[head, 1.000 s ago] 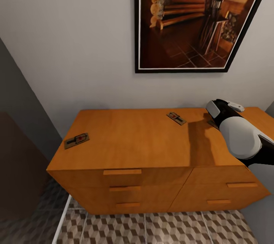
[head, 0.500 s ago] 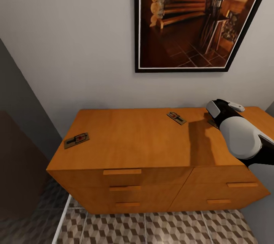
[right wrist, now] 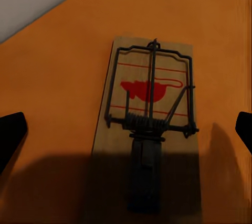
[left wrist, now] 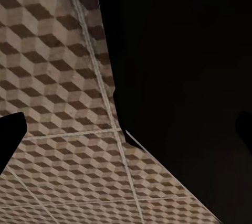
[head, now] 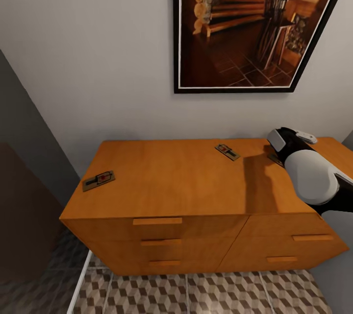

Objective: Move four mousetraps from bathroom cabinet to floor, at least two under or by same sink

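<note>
Cabinet, wide orange-brown wooden chest [head: 171, 181] on cube-patterned tiled floor [head: 206, 294], framed staircase picture [head: 250, 25] above, bearing flat tan wooden mousetraps at left front [head: 98, 180], back centre [head: 227, 152], and below the right gripper [right wrist: 126, 129], whose fingers stand apart.

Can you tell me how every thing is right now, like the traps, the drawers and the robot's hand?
left mousetrap: lying flat on the cabinet top, untouched.
middle mousetrap: lying flat near the back edge, untouched.
mousetrap under the right gripper: flat on the wood, not gripped.
right gripper: open, fingertips apart on both sides of that trap.
cabinet: all visible drawers shut.
bathroom floor: no traps seen on it.
</note>
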### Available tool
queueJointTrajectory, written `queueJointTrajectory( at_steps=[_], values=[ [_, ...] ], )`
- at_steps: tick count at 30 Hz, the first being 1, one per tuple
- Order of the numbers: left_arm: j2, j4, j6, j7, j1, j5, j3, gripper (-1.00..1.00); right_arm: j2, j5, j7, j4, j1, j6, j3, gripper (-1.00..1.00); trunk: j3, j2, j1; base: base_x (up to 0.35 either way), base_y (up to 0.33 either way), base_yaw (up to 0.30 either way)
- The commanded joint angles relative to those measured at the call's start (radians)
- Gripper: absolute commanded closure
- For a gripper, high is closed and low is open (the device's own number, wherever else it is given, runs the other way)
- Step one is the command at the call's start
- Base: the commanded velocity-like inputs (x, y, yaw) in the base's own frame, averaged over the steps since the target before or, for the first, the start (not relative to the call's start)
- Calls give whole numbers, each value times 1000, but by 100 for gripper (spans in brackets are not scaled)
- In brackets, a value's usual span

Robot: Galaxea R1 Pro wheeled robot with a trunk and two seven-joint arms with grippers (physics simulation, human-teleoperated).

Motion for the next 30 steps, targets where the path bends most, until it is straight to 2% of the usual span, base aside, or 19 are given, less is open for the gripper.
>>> queueJointTrajectory(
  at_steps=[1,19,30],
  values=[
    [0,2,-1,3,-1,-1,-7,-100,-1,10,0,-1,-1,9,-6,-100,-1,0,0,0,0,0],
    [-2,2,-1,3,-1,-1,-7,-100,-16,10,1,0,-1,10,-5,-100,-1,0,0,0,0,0],
    [-2,2,-1,3,-1,-1,-7,-100,-15,10,1,2,-1,10,-4,-100,-1,0,0,0,0,0]
  ],
)
